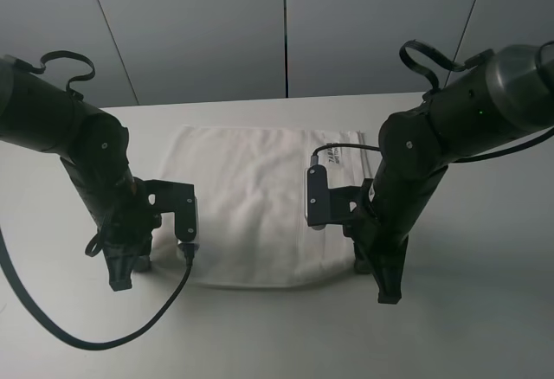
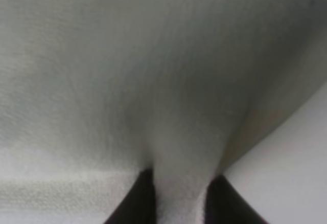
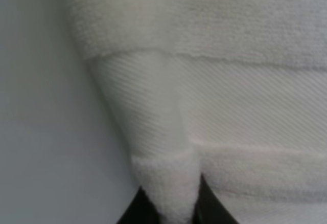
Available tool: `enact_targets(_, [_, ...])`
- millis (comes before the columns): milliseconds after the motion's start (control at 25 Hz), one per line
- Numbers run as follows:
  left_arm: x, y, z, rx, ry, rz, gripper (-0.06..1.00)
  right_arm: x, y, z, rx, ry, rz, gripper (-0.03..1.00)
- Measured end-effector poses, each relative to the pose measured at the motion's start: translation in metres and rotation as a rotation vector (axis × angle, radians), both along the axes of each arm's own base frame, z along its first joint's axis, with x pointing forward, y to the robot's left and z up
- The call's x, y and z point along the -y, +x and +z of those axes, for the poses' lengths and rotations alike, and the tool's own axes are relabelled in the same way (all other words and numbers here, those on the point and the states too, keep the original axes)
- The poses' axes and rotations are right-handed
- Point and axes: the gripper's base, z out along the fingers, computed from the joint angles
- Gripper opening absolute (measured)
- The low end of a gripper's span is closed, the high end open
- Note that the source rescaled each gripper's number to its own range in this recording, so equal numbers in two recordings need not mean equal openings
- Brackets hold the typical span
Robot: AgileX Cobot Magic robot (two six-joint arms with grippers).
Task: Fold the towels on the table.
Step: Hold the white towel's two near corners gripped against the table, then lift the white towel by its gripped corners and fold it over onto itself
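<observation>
Pinching nubby terry towel (image 1: 251,206) — right fingers (image 3: 212,211) on ribbed band corner.

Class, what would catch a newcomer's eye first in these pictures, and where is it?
The black left arm and right arm flank a white towel spread on the white table. The left gripper and right gripper each pinch its near edge.
</observation>
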Motion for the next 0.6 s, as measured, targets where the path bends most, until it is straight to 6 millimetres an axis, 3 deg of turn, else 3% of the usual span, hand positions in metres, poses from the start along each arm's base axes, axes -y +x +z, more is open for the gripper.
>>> enact_targets(120, [0.0, 0.0, 0.0, 0.0, 0.0, -0.002, 0.01, -0.0007, -0.0004, 0.0001, -0.006, 0.008, -0.015, 0.0])
enact_targets(600, [-0.0019, -0.0023, 0.0001, -0.023, 0.021, 0.028, 0.01, -0.0024, -0.0028, 0.0008, -0.035, 0.025, -0.06, 0.0])
